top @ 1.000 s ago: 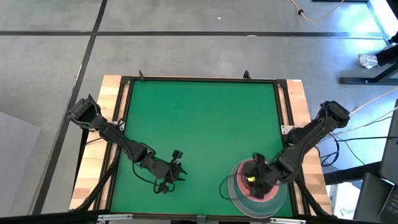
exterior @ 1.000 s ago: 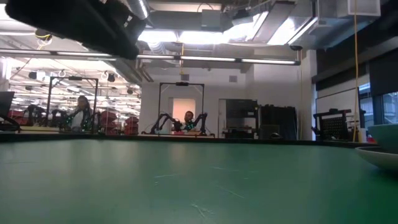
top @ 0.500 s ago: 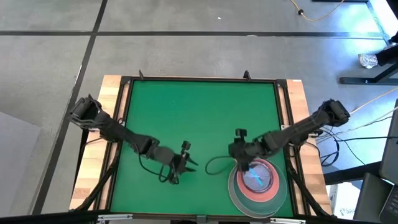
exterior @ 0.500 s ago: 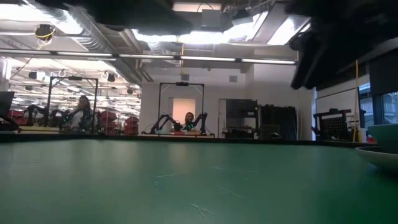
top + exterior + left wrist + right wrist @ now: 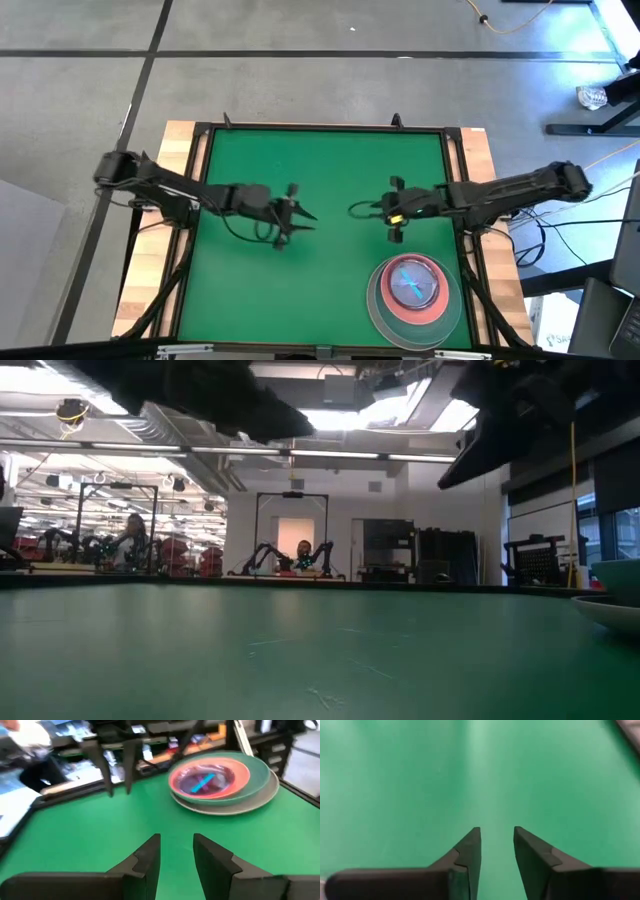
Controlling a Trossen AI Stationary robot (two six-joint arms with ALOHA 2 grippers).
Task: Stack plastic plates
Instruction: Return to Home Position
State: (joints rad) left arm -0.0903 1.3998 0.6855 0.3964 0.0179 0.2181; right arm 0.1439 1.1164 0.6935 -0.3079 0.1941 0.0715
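Observation:
The plastic plates [image 5: 412, 290] stand in one stack near the table's near right corner: a grey-white large one at the bottom, then a teal one, then a pink one, with small translucent discs and a blue bar on top. The stack also shows in the left wrist view [image 5: 222, 780], and its rim shows in the low view [image 5: 612, 608]. My left gripper [image 5: 298, 213] [image 5: 176, 837] is open above the mat, left of centre. My right gripper [image 5: 392, 214] [image 5: 496, 830] is open above the mat, right of centre, on the far side of the stack. Neither gripper holds anything.
The green mat [image 5: 320, 170] has a dark raised frame around it, on a wooden table [image 5: 180, 140]. Cables hang from both arms. Beyond the far edge, the low view shows a room with people seated far back [image 5: 130, 540].
My right gripper has risen off the stack and swung toward the far edge, and its arm is now stretched out level from the right. My left gripper has also moved toward the far edge and turned. The stack has stayed in place.

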